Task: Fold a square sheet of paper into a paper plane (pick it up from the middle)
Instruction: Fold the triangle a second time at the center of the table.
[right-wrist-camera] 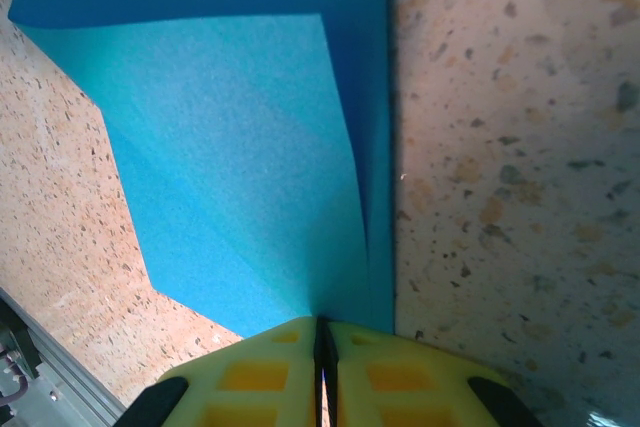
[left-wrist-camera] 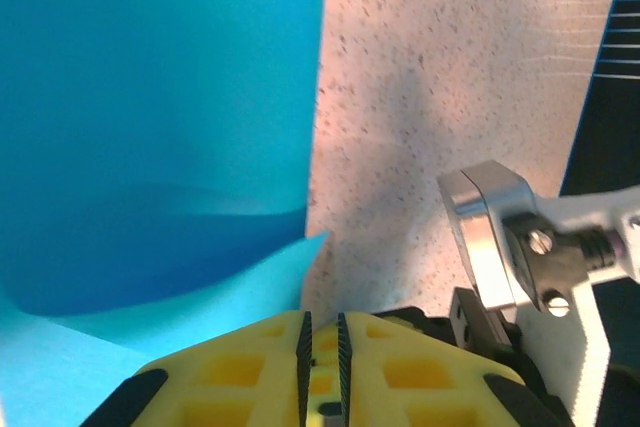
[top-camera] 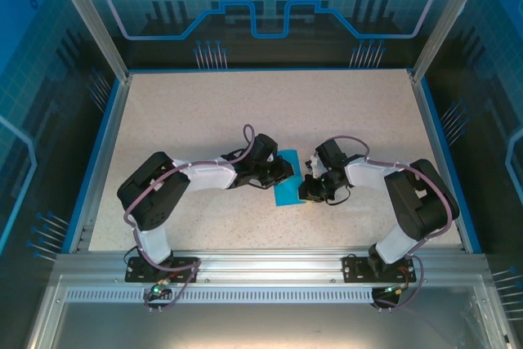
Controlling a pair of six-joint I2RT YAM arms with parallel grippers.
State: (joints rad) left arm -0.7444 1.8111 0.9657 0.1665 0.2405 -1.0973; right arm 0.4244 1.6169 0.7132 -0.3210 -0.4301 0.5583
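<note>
Fingers (right-wrist-camera: 260,372) of the right gripper (right-wrist-camera: 322,327) are pressed tight together, and a folded edge of the blue sheet of paper (right-wrist-camera: 250,167) runs straight into the seam between them, so they pinch it. On the left gripper (left-wrist-camera: 322,325) the yellow fingers (left-wrist-camera: 250,367) stand almost closed, a thin slit between the ribbed pads; a raised corner of the sheet (left-wrist-camera: 150,97) ends just beyond them, and I cannot tell whether paper is caught. From above, the partly folded sheet (top-camera: 288,194) lies mid-table (top-camera: 204,112), between both grippers.
</note>
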